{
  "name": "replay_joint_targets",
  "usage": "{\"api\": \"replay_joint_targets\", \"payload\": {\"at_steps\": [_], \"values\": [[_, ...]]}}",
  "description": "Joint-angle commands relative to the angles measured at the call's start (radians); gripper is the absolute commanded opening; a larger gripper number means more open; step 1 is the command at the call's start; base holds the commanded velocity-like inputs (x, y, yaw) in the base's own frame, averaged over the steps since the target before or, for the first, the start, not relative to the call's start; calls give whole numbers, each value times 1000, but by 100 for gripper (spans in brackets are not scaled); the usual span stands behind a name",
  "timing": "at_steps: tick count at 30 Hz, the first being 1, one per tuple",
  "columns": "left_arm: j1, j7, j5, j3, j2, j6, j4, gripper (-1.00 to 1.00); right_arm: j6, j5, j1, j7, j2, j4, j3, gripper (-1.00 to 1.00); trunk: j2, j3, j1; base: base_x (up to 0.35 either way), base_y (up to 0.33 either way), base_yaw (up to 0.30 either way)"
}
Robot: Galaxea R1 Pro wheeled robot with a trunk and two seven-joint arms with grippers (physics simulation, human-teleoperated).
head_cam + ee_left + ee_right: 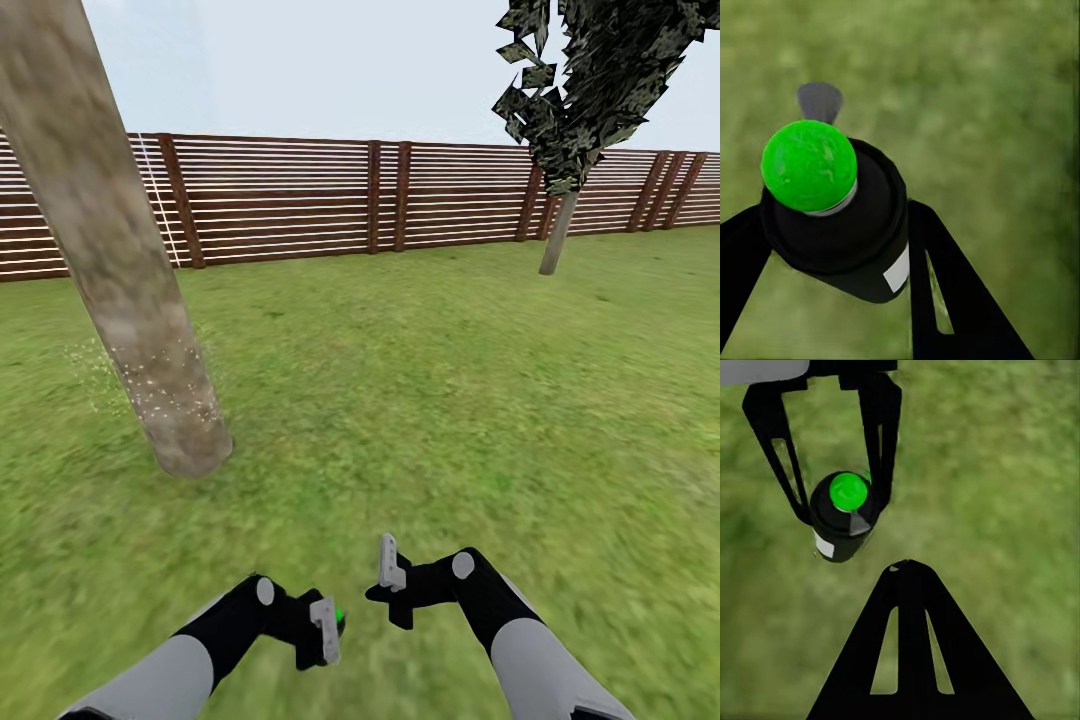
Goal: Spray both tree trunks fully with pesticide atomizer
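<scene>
The pesticide atomizer is a black can with a round green cap and a small white label. My left gripper is shut on it, one black finger on each side of the can. In the head view the left gripper sits low at the centre, and the atomizer's green cap peeks out beside it. The atomizer also appears in the right wrist view, between the left gripper's fingers. A thick, leaning tan-grey tree trunk stands ahead to the left, with white specks on its lower part. My right gripper is shut and holds nothing.
Green lawn stretches ahead to a brown slatted fence. A second tree with a slim trunk and dark foliage stands near the fence at the back right. The trunk's base meets the grass a short way ahead of my left arm.
</scene>
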Motion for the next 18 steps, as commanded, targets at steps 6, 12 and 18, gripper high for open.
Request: {"api": "replay_joint_targets", "payload": {"at_steps": [6, 12, 18], "values": [[-1, 1, -4, 7, -16, -31, 18, -100, -4, 8, -1, 5, 2, -1, -8, -100, 0, -1, 0, 0, 0, 0], [-2, 1, 84, 10, -15, -32, 13, -100, -4, 7, -1, 5, 2, 0, -8, -100, 0, -1, 0, 0, 0, 0], [-2, 33, 134, 11, -15, -31, 14, -100, -5, 7, -1, 3, 2, 0, -9, -100, 0, -1, 0, 0, 0, 0]]}}
